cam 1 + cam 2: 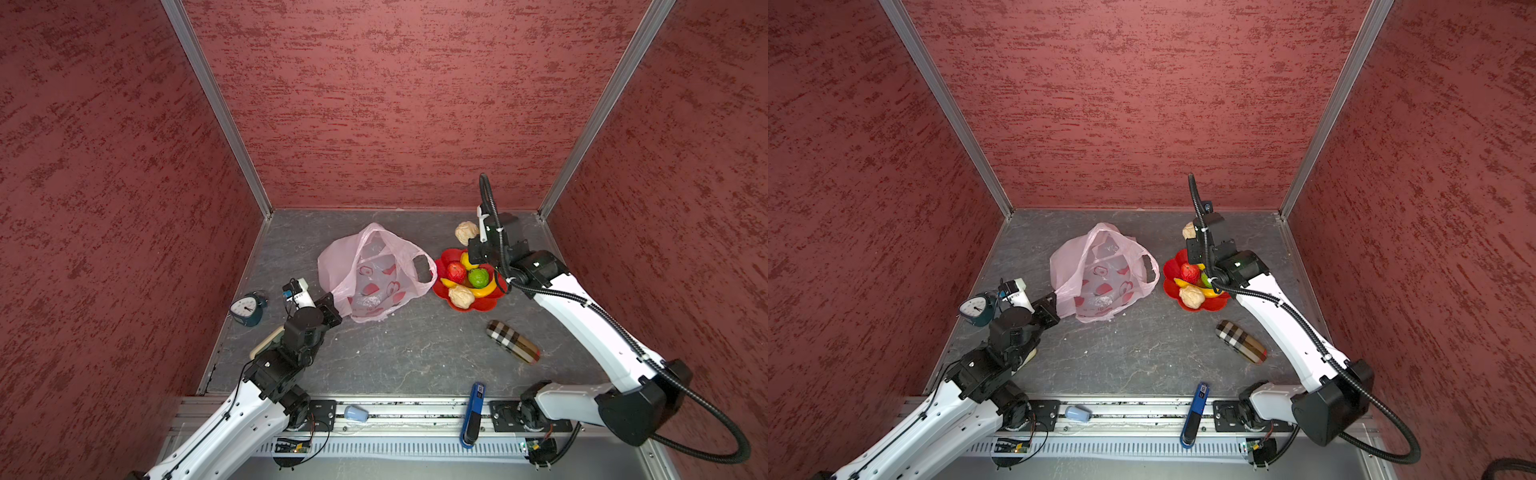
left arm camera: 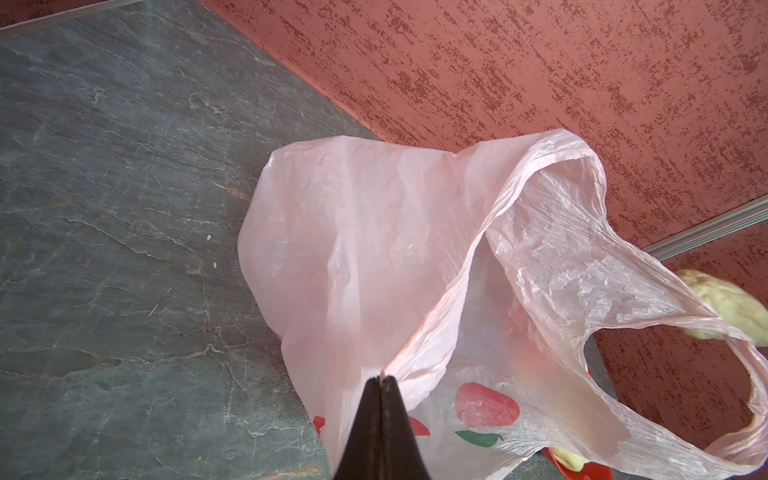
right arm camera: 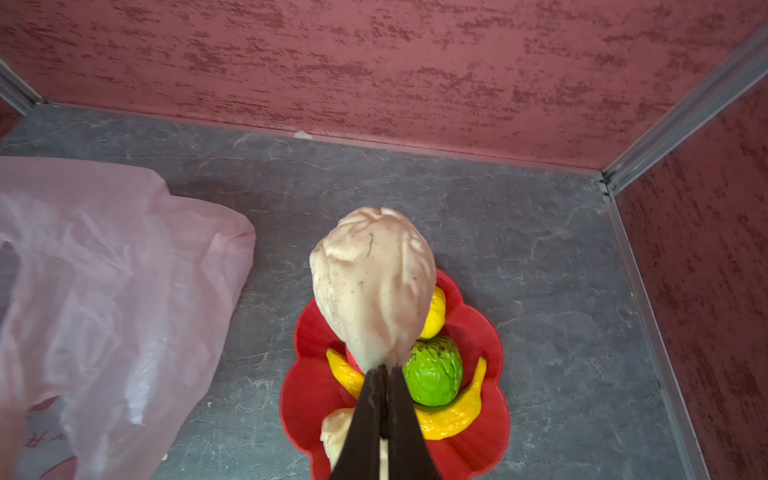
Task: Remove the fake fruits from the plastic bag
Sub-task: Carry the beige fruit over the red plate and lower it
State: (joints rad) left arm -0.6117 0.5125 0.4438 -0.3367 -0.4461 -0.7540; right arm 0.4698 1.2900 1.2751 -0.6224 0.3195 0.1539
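Since the step in hand appears to be setting a carried fruit into the dish, entries follow by view. Both top views: plastic bag (image 1: pixel 332 266), pale pink, slumped on the grey table (image 1: pixel 395 357) left of centre, mouth open, no fruit shape discernible inside; its near corner drawn to the left gripper (image 1: pixel 333 304). Just beside the bag's handle, red flower-shaped dish (image 1: pixel 484 304) holding red apple (image 1: pixel 456 272), green round fruit (image 1: pixel 478 277), banana (image 1: pixel 487 291), one beige lumpy fruit (image 1: pixel 461 296), and yellow round fruit (image 1: pixel 465 261) half hidden by the right wrist. Second beige lumpy fruit (image 1: pixel 465 232) shows past the dish's far edge, off the table. Left wrist view: jaws pressed together on a fold of bag film; the bag rim stands open beyond. Right wrist view: right gripper (image 3: pixel 384 368) closed on the narrow end of the second beige lumpy fruit, which hangs over the far half of the dish, above the yellow round fruit. Handling notes, as judgement: five fruits in the dish and one in the air suggest the task is nearly done. The pinch is thin, so the fruit may swing or slip; descend slowly and straight. The dish is crowded; aim for the bare red lobe on the bag side and release only once the fruit rests, lest the round fruits be nudged over the rim. The left pinch should hold the bag clear meanwhile.
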